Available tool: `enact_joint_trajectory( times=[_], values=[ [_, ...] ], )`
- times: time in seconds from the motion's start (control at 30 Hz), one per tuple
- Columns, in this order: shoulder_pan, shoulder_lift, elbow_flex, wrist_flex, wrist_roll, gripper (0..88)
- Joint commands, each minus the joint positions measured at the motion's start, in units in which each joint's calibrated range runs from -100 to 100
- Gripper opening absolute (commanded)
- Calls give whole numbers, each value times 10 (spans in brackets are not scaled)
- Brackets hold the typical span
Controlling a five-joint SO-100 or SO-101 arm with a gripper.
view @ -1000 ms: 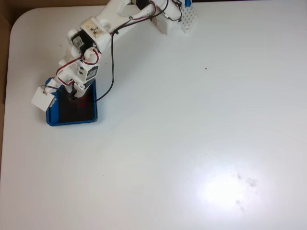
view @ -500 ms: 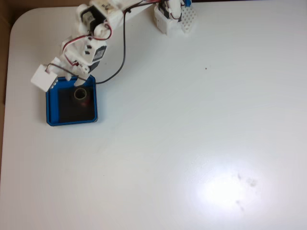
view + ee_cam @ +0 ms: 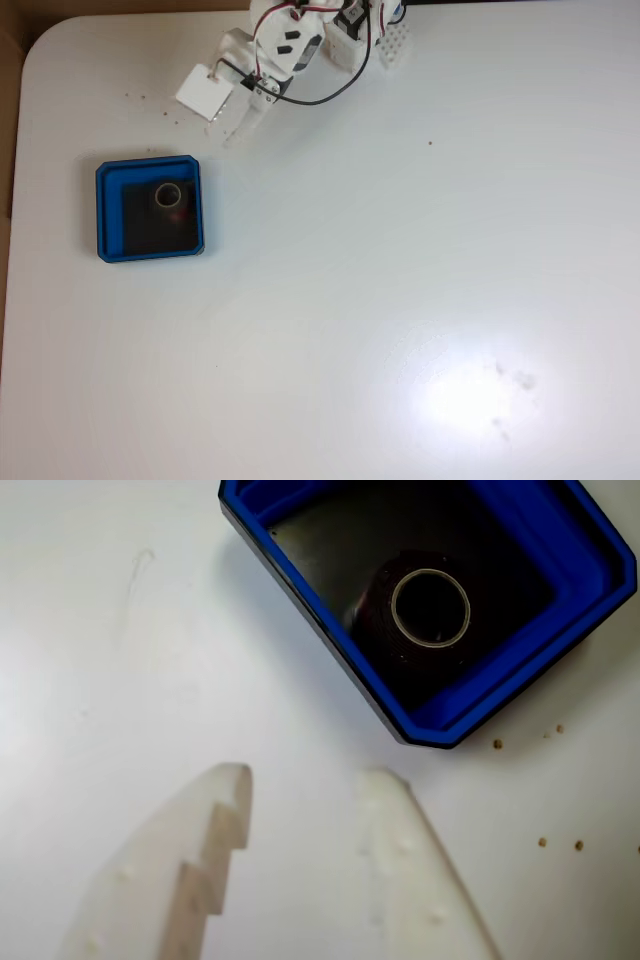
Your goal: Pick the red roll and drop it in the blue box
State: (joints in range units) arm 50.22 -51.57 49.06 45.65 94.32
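- One white table (image 3: 400, 250) takes up nearly the whole fixed view, with a bright glare patch low on its right side and a sliver of brown surround along the top and left edges.
- One white arm (image 3: 290, 45) reaches in from the top edge, trailing red and black wires, a white block at its wrist.
- One box (image 3: 110, 215), blue with a black floor, sits near the table's left side, well apart from the arm.
- One gripper (image 3: 243, 128) hangs over bare table, up and to the right of the box. In the wrist view its two pale fingers (image 3: 200, 850) stand spread with a clear gap of table between them; they hold nothing and touch nothing.
- One roll (image 3: 167, 196) lies inside the box, in the upper middle of the floor, showing a pale inner ring. In the wrist view the roll (image 3: 400, 635) looks dark on its outside; in the fixed view a trace of red shows at its lower edge.
- A few brown crumbs (image 3: 560, 842) dot the table just outside the box's corner.
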Motion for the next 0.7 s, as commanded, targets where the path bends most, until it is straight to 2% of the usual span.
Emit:
enact_joint_trajectory(
  times=[0.0,0.27,0.67],
  values=[
    [-34,-116,146,-62,3,100],
    [-128,-309,349,-94,4,100],
    [-302,-471,467,-95,4,100]
  ],
)
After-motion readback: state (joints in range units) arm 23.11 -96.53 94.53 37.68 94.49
